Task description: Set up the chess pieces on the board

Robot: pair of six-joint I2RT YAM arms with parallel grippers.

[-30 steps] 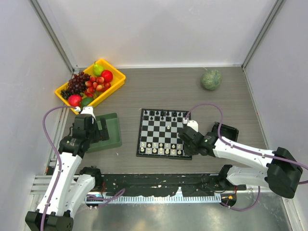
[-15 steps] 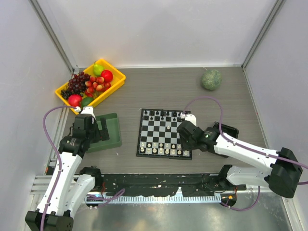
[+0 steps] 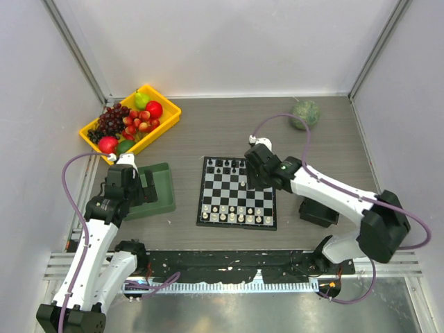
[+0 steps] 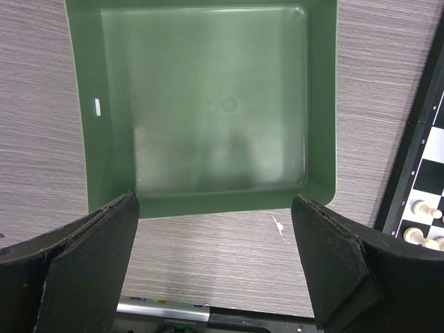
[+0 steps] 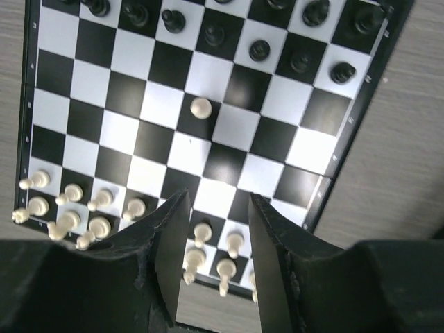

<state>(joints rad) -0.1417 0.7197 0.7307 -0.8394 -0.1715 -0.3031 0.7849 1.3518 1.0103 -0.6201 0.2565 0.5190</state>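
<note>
The board [image 3: 223, 195] lies mid-table. Black chess pieces [image 3: 225, 165] line its far side and cream ones [image 3: 236, 214] fill its two near rows. One cream pawn [image 3: 242, 184] stands alone near the middle; in the right wrist view this pawn [image 5: 201, 107] sits well beyond the fingers. My right gripper [image 3: 251, 179] hovers above the board's right half, jaws apart with nothing between them [image 5: 216, 229]. My left gripper [image 3: 142, 189] hangs wide open and empty [image 4: 215, 257] at the near edge of a green tray [image 4: 208, 104], with the board's edge [image 4: 416, 139] to its right.
A yellow bin of fruit [image 3: 132, 121] stands at the far left. A green round fruit [image 3: 305, 114] lies at the far right. A black box [image 3: 318, 208] sits right of the board, under the right arm. The green tray [image 3: 156, 198] is left of the board.
My right gripper has left the board's near right corner, risen and moved toward the far side, and its jaws have parted. The left arm has not moved.
</note>
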